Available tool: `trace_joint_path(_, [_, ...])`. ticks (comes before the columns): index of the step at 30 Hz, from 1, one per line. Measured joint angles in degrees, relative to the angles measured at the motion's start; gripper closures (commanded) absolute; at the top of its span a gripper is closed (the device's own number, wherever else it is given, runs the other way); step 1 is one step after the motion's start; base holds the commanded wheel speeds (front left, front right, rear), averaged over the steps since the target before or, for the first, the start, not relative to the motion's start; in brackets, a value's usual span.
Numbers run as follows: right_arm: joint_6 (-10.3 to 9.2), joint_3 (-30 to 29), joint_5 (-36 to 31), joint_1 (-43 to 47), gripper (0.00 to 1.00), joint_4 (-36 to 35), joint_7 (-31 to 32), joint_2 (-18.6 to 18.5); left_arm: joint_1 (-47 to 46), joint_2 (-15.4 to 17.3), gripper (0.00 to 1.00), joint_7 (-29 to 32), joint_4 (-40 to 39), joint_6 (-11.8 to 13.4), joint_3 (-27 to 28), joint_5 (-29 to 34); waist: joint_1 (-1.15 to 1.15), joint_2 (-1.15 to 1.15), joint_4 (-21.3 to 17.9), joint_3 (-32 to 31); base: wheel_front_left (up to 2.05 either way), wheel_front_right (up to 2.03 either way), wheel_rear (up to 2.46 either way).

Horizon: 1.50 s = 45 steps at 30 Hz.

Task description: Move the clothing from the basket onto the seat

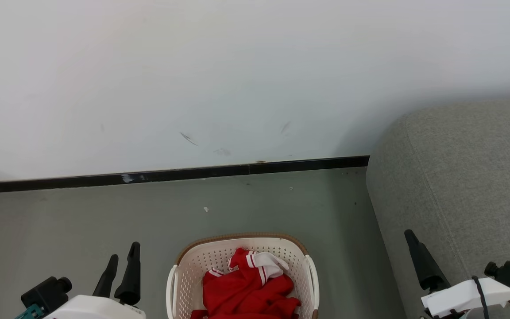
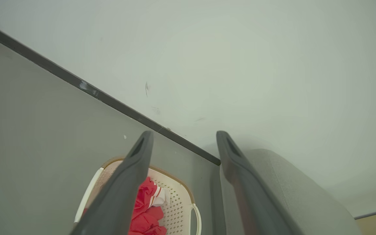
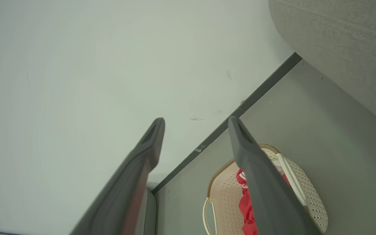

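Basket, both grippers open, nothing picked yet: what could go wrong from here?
1. The clothing lies in a crumpled heap. A pinch may catch one fold, and the rest could drag over the basket rim and tip it.
2. The basket's near part is cut off at the head view's bottom edge, so a reach by the left gripper may be poorly seen.
3. The right gripper appears close to the seat; a swing could brush it.

Home: sofa point(image 1: 463, 186), laundry basket point(image 1: 202, 261)
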Motion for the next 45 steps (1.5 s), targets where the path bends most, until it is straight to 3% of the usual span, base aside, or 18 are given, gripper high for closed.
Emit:
trace_joint_path(17, [0.00, 1.11, -18.03, 0.05, 0.00, -1.24, -1.98, 0.87, 0.00, 0.99, 0.00, -2.98, -1.36, 5.08, -2.35, 16.31, -0.33, 0.00, -0.05, 0.49, 0.00, 0.00, 0.00])
trace_joint_path(45, [0.00, 1.60, -43.42, 0.12, 0.00, -4.07, -5.54, 1.88, 0.09, 1.72, 0.00, -8.81, -3.96, 12.22, -5.37, 39.62, -0.37, 0.00, 0.15, 0.69, 0.00, 0.00, 0.00])
